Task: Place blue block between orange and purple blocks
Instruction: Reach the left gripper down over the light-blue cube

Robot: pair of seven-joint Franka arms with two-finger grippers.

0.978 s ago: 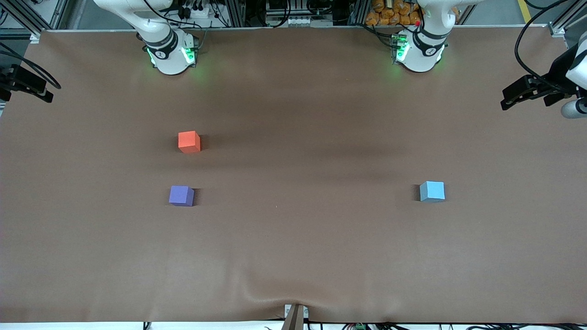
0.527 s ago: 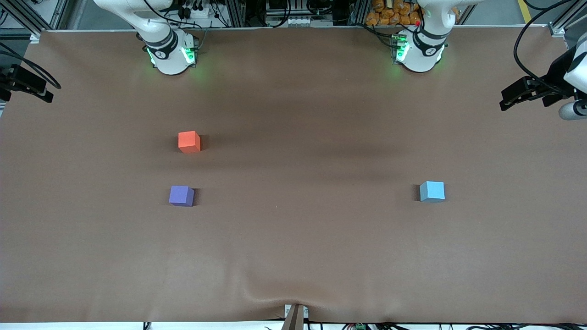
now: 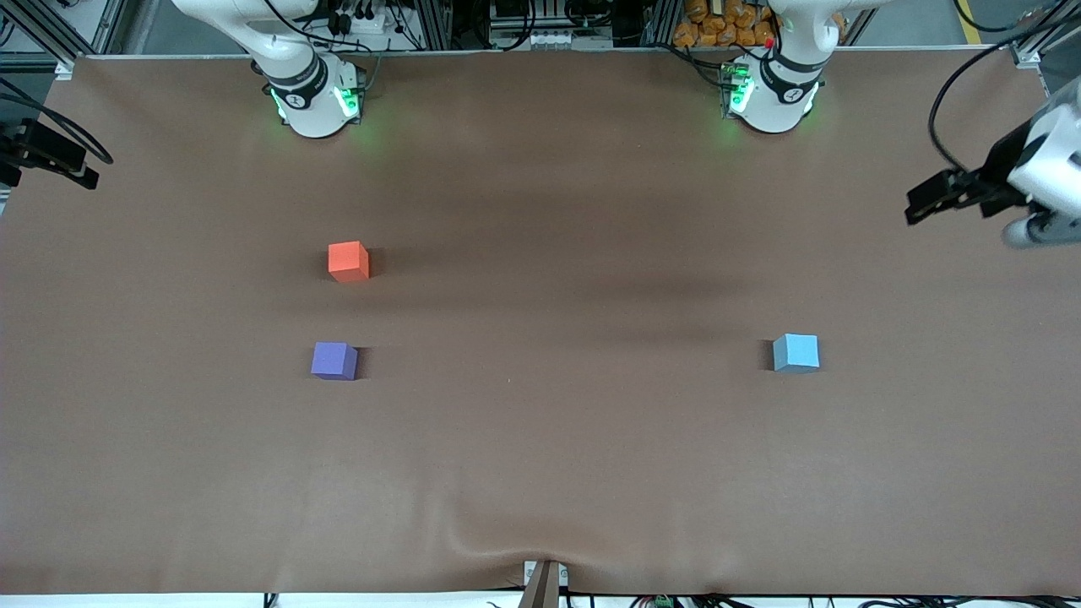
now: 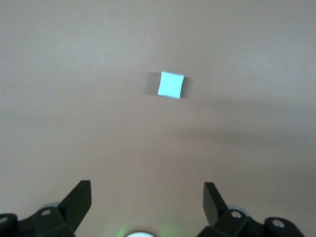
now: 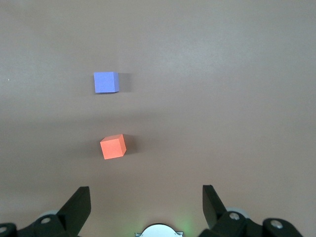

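The blue block [image 3: 795,352] lies on the brown table toward the left arm's end; it also shows in the left wrist view [image 4: 171,85]. The orange block [image 3: 348,261] and the purple block [image 3: 334,361] lie toward the right arm's end, the purple one nearer to the front camera, with a gap between them. Both show in the right wrist view, orange [image 5: 113,146] and purple [image 5: 105,82]. My left gripper [image 3: 927,201] hangs open and empty over the table's left-arm end, apart from the blue block. My right gripper [image 3: 74,166] waits, open and empty, over the right-arm end.
The two arm bases [image 3: 314,100] [image 3: 773,95] stand along the table's edge farthest from the front camera. The brown table cover [image 3: 540,439] has a wrinkle near the front edge. A small bracket [image 3: 543,583] sits at the front edge.
My left gripper has moved a little toward the table's middle and the blue block. The blocks and the right arm have not moved.
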